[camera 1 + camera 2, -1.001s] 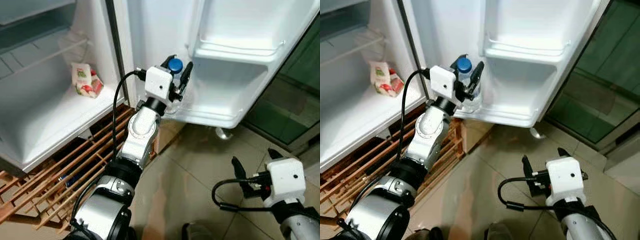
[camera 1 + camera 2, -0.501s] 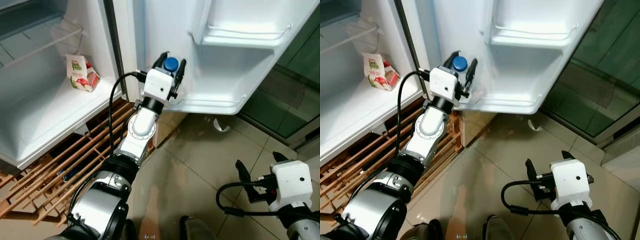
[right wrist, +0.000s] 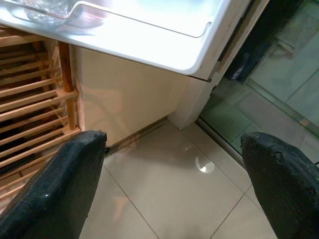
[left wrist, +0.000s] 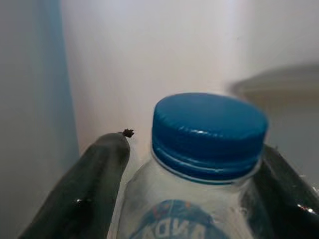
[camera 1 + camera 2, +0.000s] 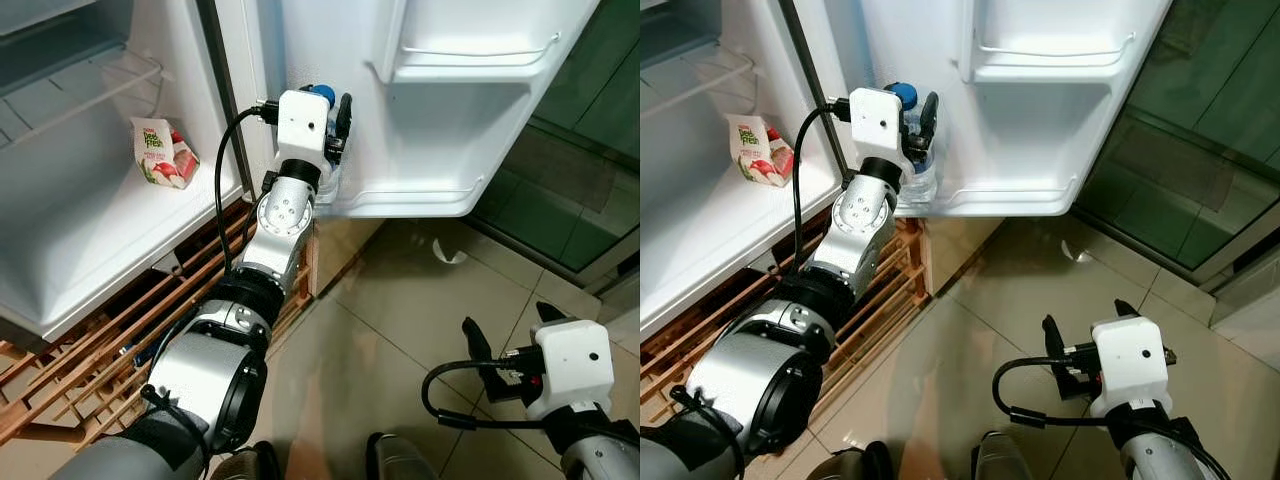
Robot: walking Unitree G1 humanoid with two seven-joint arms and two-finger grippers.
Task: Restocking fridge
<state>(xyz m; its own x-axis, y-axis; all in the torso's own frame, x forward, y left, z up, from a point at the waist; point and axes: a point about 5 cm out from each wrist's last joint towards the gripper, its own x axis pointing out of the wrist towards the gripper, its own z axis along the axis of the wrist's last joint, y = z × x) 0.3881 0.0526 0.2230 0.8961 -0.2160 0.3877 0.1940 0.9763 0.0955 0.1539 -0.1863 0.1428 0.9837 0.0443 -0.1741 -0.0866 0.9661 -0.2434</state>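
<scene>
1. The left hand (image 5: 912, 112) grips a water bottle (image 4: 199, 199) with a blue cap (image 4: 208, 134) at the inner end of the fridge door's bottom shelf (image 5: 420, 195).
2. The right hand (image 3: 174, 164) hangs spread and empty above the tiled floor (image 5: 400, 330).
3. A juice carton (image 5: 160, 152) lies on the fridge shelf (image 5: 80, 250).

place: looks like a home kitchen to us
clues: open fridge (image 5: 120, 250), juice carton (image 5: 160, 152) inside, wooden slat rack (image 5: 90, 360), tiled floor (image 5: 400, 330)
</scene>
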